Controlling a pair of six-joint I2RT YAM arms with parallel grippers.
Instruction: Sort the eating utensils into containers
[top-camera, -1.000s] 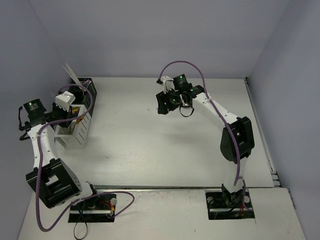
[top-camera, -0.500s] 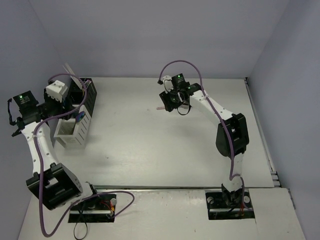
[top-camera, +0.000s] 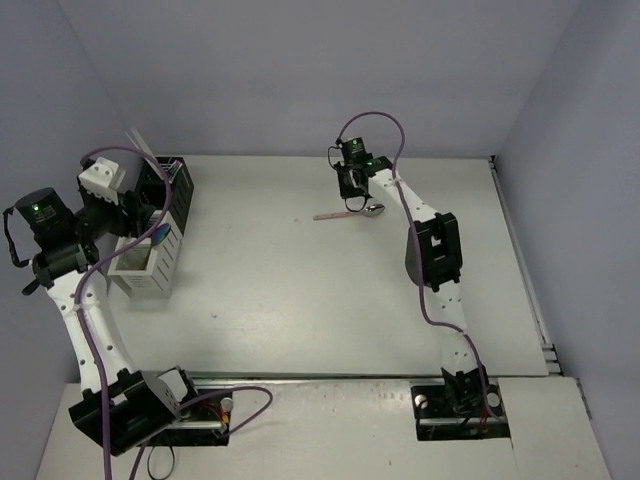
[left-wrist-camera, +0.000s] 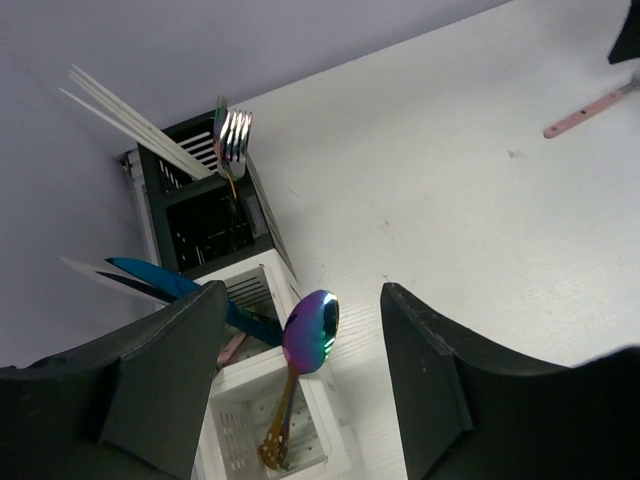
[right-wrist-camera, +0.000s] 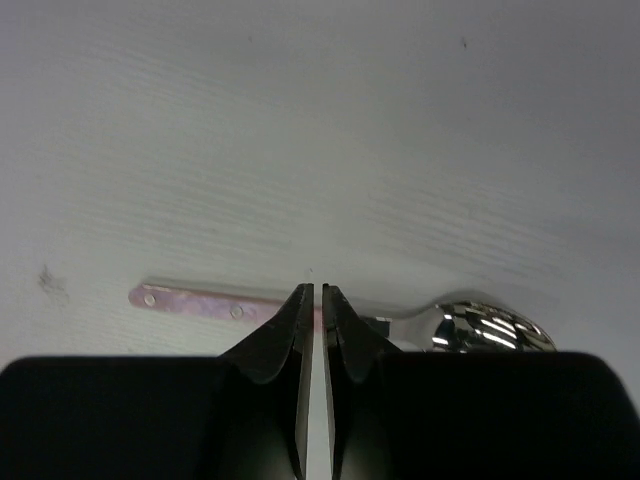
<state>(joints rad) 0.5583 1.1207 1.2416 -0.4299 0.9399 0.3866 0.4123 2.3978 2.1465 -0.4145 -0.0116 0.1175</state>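
**Sorting under way:** At the upper middle of the white counter (top-camera: 300, 300), the right arm's fingers (right-wrist-camera: 275, 345) are pressed almost together over the neck of a pink-handled silver spoon (right-wrist-camera: 200, 300) lying flat; contact cannot be confirmed. At the frame's left edge, the left arm's fingers (left-wrist-camera: 160, 380) hang spread above a white slatted caddy (left-wrist-camera: 320, 445) holding an iridescent spoon (left-wrist-camera: 311, 330) and a blue-handled piece (left-wrist-camera: 160, 280). Directly above it in the frame, a black slatted caddy (left-wrist-camera: 200, 215) holds a silver fork (left-wrist-camera: 232, 140) and thin pale sticks (left-wrist-camera: 130, 115).
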